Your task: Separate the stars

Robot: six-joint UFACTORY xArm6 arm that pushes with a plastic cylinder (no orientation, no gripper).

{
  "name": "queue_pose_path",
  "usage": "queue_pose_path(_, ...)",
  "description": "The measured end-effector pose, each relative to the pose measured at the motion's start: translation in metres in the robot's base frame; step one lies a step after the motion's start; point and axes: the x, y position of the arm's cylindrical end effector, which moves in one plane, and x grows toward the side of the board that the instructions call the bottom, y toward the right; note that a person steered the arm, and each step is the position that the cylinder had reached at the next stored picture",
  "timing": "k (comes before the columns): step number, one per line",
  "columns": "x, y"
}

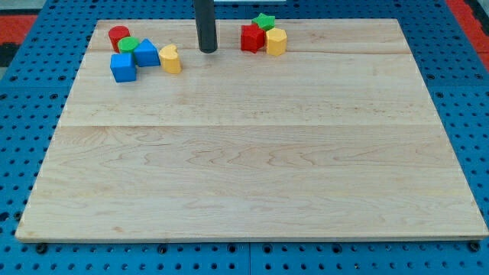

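Note:
My tip rests on the wooden board near the view's top, between two clusters of blocks. To its right a red star touches a green star behind it and a yellow hexagon on its right. The tip is about a block's width to the left of the red star. To the tip's left lie a yellow heart, a blue triangular block, a blue cube, a green round block and a red cylinder.
The wooden board lies on a blue pegboard table. Both clusters sit close to the board's top edge. A red surface shows in the view's top right corner.

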Motion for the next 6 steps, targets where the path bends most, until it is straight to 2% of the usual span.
queue_pose_path(2, -0.014, 0.071)
queue_pose_path(3, -0.028, 0.072)
queue_pose_path(4, -0.039, 0.032)
queue_pose_path(5, -0.07, 0.028)
queue_pose_path(6, -0.068, 0.059)
